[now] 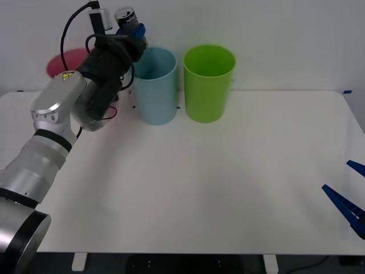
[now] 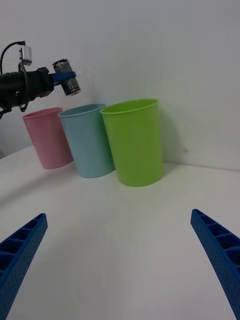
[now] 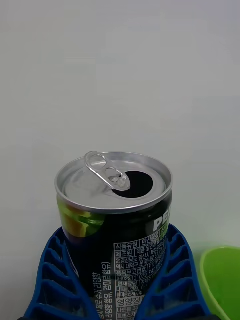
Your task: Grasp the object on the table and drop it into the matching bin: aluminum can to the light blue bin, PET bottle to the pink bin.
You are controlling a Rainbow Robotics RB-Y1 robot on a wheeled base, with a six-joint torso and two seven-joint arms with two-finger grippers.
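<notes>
My left gripper [image 1: 132, 29] is shut on the aluminum can [image 1: 126, 17], a small dark can with a silvery top and a raised pull tab [image 3: 106, 170]. It holds the can upright in the air, above the near-left rim of the light blue bin [image 1: 155, 85]. In the right wrist view the can [image 2: 66, 77] hangs above the gap between the pink bin [image 2: 48, 138] and the light blue bin [image 2: 90, 140]. The pink bin [image 1: 64, 61] is mostly hidden behind my left arm. My right gripper [image 2: 120, 260] is open well above the table [image 1: 217, 188] at the right edge.
A bright green bin [image 1: 209, 83] stands just right of the light blue bin, the two close together at the table's far side. A white wall runs behind the bins.
</notes>
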